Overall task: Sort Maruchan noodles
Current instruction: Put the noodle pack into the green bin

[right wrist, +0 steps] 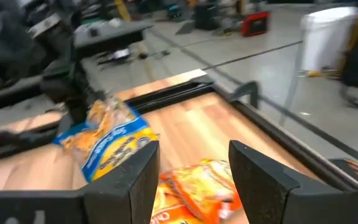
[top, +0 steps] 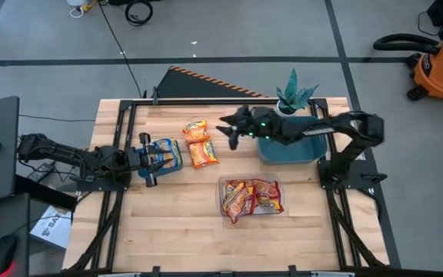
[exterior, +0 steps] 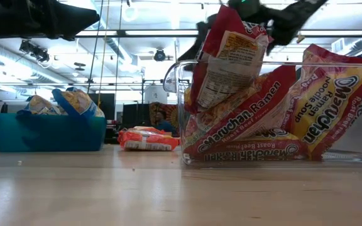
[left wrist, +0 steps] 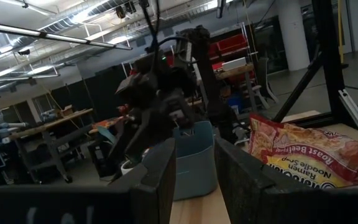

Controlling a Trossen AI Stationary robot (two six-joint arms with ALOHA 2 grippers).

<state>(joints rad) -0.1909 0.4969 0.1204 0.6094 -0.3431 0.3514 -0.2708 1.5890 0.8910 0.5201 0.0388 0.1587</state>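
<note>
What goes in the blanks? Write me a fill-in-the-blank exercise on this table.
1. The packets in the clear container have ___ trim.
2. The right hand hangs over the table with its fingers ___.
3. The packet next to the left hand has ___ trim.
4. Two loose packets between the hands are ___.

Missing words: red; open; blue; orange

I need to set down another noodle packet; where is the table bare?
Bare wood runs along the near edge, in front of the clear tray, and beside the left claw. Crowded: between the blue-trimmed packets, orange packets, right claw and teal bin.
</note>
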